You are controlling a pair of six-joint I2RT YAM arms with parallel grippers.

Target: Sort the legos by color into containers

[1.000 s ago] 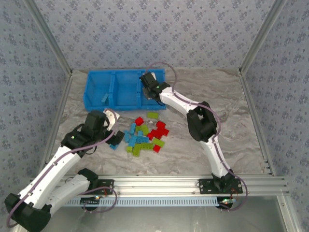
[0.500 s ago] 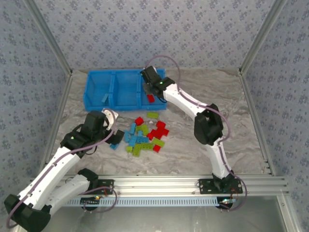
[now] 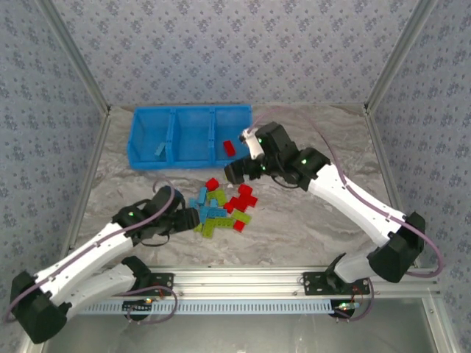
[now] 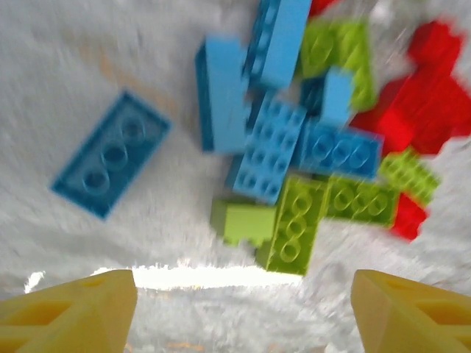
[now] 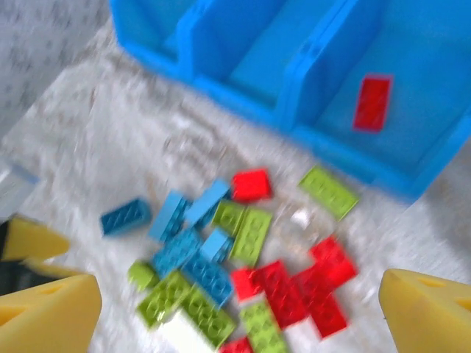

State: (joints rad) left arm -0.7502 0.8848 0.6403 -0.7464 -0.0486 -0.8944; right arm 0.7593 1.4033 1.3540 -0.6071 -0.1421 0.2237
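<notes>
The left pincer [image 3: 185, 218] hangs low over the grey marbled counter [image 3: 294, 229], released and empty, with its yellow fingers [image 4: 73, 309] wide apart. Ahead of it, a little to its left, lies one dark blue flat plastic brick [image 4: 110, 163], apart from the others. Ahead and to its right begins the heap of small red, lime green and light blue studded plastic legos [image 3: 224, 204]. I judge that the step in hand is a new pick. The single brick has free counter on all sides, while the heap bricks touch and leave little room for a finger.

The right pincer [image 3: 237, 170] is also released and holds nothing, above the far side of the heap. Beyond it stands the row of three bright blue plastic containers [image 3: 169, 162]. A red brick [image 5: 372, 103] lies in the right compartment. A lime green brick [image 5: 327, 191] lies near their front wall, so a grasp there needs care with that edge.
</notes>
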